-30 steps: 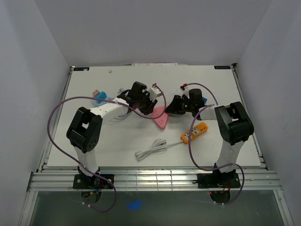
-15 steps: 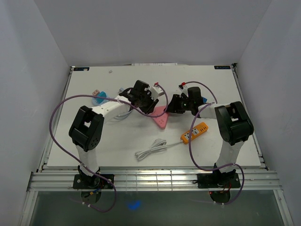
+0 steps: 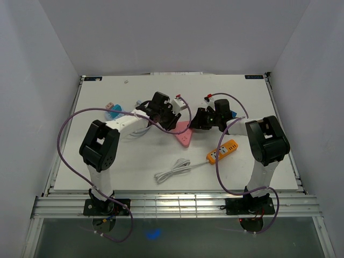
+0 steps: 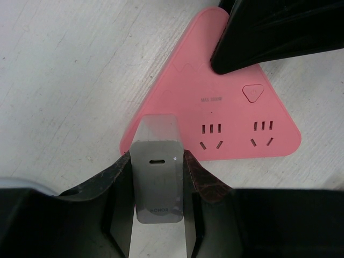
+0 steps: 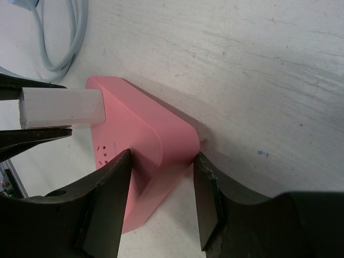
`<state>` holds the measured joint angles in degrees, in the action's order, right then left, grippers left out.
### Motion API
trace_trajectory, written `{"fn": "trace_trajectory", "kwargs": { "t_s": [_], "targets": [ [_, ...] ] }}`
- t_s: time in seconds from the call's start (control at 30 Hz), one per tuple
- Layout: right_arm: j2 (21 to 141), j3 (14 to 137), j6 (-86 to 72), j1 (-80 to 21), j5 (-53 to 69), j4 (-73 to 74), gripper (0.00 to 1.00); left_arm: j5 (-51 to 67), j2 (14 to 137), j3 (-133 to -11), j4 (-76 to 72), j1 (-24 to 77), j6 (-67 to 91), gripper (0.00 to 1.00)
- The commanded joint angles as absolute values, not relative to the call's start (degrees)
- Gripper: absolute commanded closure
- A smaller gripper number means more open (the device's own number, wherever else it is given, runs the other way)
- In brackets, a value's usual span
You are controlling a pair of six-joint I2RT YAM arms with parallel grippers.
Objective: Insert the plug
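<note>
Near the front of the table [image 3: 129, 166], a white cord [image 3: 173, 171] lies loose, and it runs to an orange strip [image 3: 222, 151] on its right. Neither one is being touched.

A bit farther back, in the middle, lies the pink strip [image 4: 215, 123]. The right gripper [image 5: 161, 166] is closed on one corner of it, with a finger on each side, and holds it tilted toward the left gripper. The left gripper [image 4: 157, 161] is closed tight on the white plug [image 4: 157, 180]. The plug is in the set of holes at the left corner of the pink strip. Its pins are hidden.

So I think the step now is finishing the push. Next, the left gripper should open and let go of the plug while the right gripper keeps the strip from sliding.

Farthest back, on the left, a blue thing [image 3: 114, 112] lies well apart.
</note>
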<state>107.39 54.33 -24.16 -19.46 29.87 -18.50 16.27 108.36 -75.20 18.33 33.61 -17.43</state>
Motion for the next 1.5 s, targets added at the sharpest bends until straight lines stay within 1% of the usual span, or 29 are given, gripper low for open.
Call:
{"fn": "trace_trajectory", "kwargs": {
  "t_s": [0.0, 0.07, 0.1, 0.13, 0.17, 0.27, 0.37, 0.43, 0.47, 0.5, 0.53, 0.57, 0.67, 0.7, 0.73, 0.77, 0.97, 1.03, 1.17, 1.23, 1.27, 1.33, 1.37, 1.43, 1.47],
  "targets": [
    [107.7, 55.5, -19.0, -22.4, 32.7, -18.7, 0.61, 20.1, 117.2, -71.7, 28.5, 35.8, -16.6, 1.0],
    [107.4, 55.4, -18.8, -22.4, 32.2, -18.5, 0.61, 18.9, 116.1, -71.7, 27.9, 35.8, -16.4, 1.0],
    [107.4, 55.4, -18.7, -22.4, 32.1, -18.5, 0.61, 18.4, 115.5, -71.5, 27.5, 35.8, -15.7, 0.96],
    [107.3, 55.4, -18.7, -22.4, 32.0, -18.4, 0.61, 17.9, 114.8, -71.4, 27.2, 35.8, -15.3, 0.87],
    [107.3, 55.3, -18.7, -22.4, 31.8, -18.5, 0.61, 17.8, 113.3, -71.3, 26.5, 35.8, -15.1, 0.83],
    [107.4, 55.3, -18.9, -22.4, 31.6, -18.5, 0.61, 17.2, 110.1, -70.7, 25.4, 35.8, -14.3, 0.75],
    [107.1, 54.8, -19.7, -22.4, 31.2, -19.3, 0.61, 15.9, 108.1, -70.3, 25.0, 35.8, -14.1, 0.72],
    [107.1, 53.9, -20.5, -22.4, 31.2, -20.8, 0.61, 14.4, 106.0, -69.9, 24.1, 35.8, -13.2, 0.66],
    [107.1, 53.8, -20.6, -22.4, 30.9, -20.8, 0.61, 14.1, 105.2, -69.3, 23.1, 35.8, -12.5, 0.55],
    [107.1, 53.8, -20.6, -22.4, 30.9, -20.8, 0.61, 13.6, 103.8, -68.9, 22.6, 35.8, -12.1, 0.47],
    [107.2, 53.8, -20.7, -22.4, 30.8, -20.8, 0.61, 13.4, 103.2, -68.8, 22.2, 35.8, -11.9, 0.36],
    [107.5, 53.8, -20.7, -22.4, 31.0, -20.9, 0.61, 13.5, 102.7, -68.4, 21.6, 35.7, -11.8, 0.31],
    [107.6, 53.8, -20.8, -22.4, 31.0, -21.0, 0.61, 13.6, 100.6, -68.0, 20.9, 35.6, -11.7, 0.28],
    [107.6, 53.8, -20.8, -22.4, 31.0, -21.0, 0.61, 13.6, 100.0, -67.8, 20.7, 35.6, -11.5, 0.22],
    [107.5, 53.8, -20.8, -22.4, 31.0, -21.1, 0.61, 13.4, 98.7, -67.6, 20.3, 35.6, -11.4, 0.04],
    [107.6, 53.9, -20.8, -22.4, 31.0, -21.1, 0.61, 13.4, 97.9, -67.2, 19.5, 35.5, -11.4, 0.02],
    [107.3, 53.1, -21.8, -22.4, 30.2, -21.5, 0.6, 13.0, 90.3, -65.3, 17.1, 35.3, -10.2, 0.02],
    [107.3, 53.0, -22.0, -22.4, 29.9, -21.7, 0.6, 11.3, 87.9, -63.6, 15.9, 35.2, -9.7, 0.02],
    [107.8, 53.0, -22.4, -22.4, 29.3, -21.8, 0.56, 6.7, 81.8, -60.1, 11.1, 34.8, -7.8, 0.02],
    [107.6, 53.1, -22.4, -22.4, 28.9, -21.9, 0.47, 5.3, 79.4, -58.9, 9.7, 34.4, -6.9, 0.02],
    [107.3, 52.9, -22.4, -22.4, 28.8, -21.9, 0.4, 5.0, 78.8, -58.4, 9.1, 34.3, -6.2, 0.02],
    [106.8, 52.8, -22.1, -22.4, 28.8, -21.9, 0.35, 1.7, 78.0, -58.3, 8.8, 34.2, -4.4, 0.02],
    [106.2, 52.6, -22.1, -22.4, 28.9, -21.9, 0.3, -0.9, 77.7, -58.2, 8.3, 33.8, -3.0, 0.02],
    [105.6, 52.5, -21.9, -22.4, 28.8, -21.8, 0.24, -5.9, 77.1, -57.8, 8.1, 33.2, 3.1, 0.02],
    [104.8, 52.5, -21.8, -22.4, 28.1, -21.8, 0.17, -5.4, 76.8, -58.1, 8.7, 32.3, 3.9, 0.02]
  ]
}}
